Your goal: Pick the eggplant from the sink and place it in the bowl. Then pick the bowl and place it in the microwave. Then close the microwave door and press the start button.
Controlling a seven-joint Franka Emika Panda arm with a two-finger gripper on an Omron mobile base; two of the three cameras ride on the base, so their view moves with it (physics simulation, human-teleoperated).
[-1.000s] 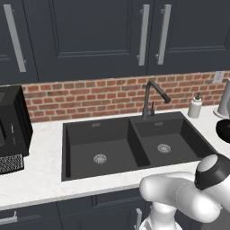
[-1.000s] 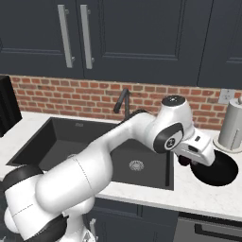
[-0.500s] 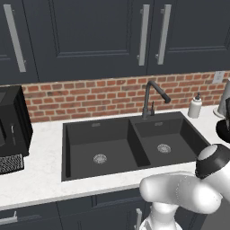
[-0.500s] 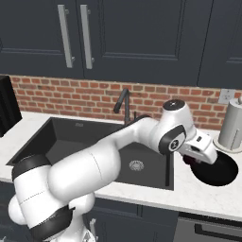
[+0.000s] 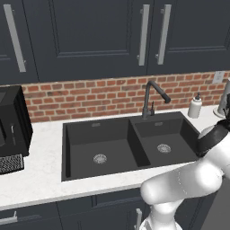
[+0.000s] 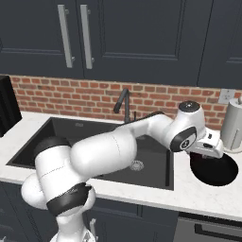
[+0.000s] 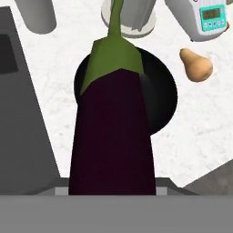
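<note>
The dark purple eggplant (image 7: 113, 136) with its green cap hangs in my gripper (image 6: 210, 152), lengthwise in the hand view and hiding the fingertips. Right beneath it lies the black round bowl (image 7: 159, 100), on the white counter to the right of the sink (image 6: 33, 142). In the right base view the hand hovers over the near-left part of the bowl (image 6: 220, 172). The eggplant is above the bowl, apart from it. The black double-basin sink (image 5: 76, 148) holds nothing but its drains. The microwave is out of view.
A metal canister (image 6: 234, 125) stands behind the bowl. A tan pear-shaped vegetable (image 7: 195, 63) and a white device with a teal display (image 7: 205, 16) lie beyond it. The tap (image 5: 150, 96) and a soap bottle (image 5: 195, 107) stand at the sink's back, and a black boxy appliance (image 5: 11, 121) at far left.
My gripper has carried the eggplant a little further right, over the bowl. The arm's elbow has risen in the left base view.
</note>
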